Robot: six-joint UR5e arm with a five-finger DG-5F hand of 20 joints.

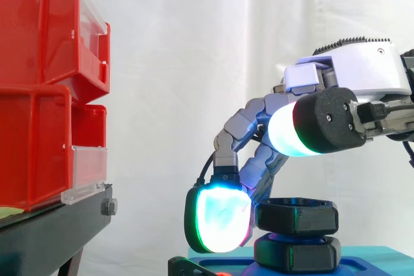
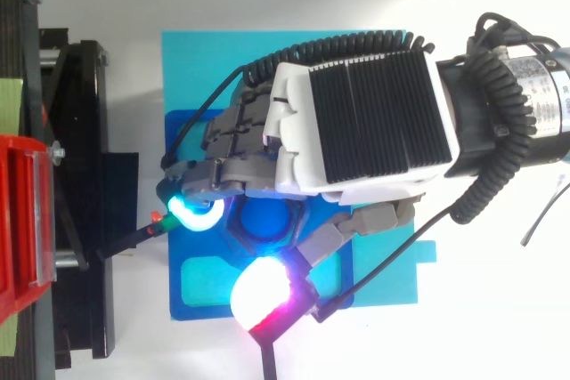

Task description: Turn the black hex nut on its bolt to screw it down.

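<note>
Black hex nut (image 1: 297,216), one item, seated on a blue bolt (image 2: 265,220) that rises near the middle of a blue plate (image 2: 174,273). A second black hex (image 1: 297,253) sits just beneath it on the same shaft; whether that is another nut or the bolt's collar cannot be told. A narrow gap shows between the two, so some thread probably remains. Hand (image 2: 356,122): reaches over the bolt from the plate's arm-side edge, fingers curled down round the nut, one cyan-green pad (image 1: 217,218) pressed to the flank on the side away from the arm. Thumb (image 1: 304,127): lifted above nut level and off it, its pad glowing white and red. Handling, by judgement: a rigid, light moulded part that will not deform or break under finger pressure; the faces look smooth and may let a soft pad slide. The flats give the best purchase, ideally two opposite ones, with the thumb brought down to oppose the finger; pushing on a corner risks slipping off. Turning should need little force until the nut meets the lower hex. Also present: red bins (image 1: 39,63) on a black stand (image 1: 52,231), well apart beyond the plate's far edge.
</note>
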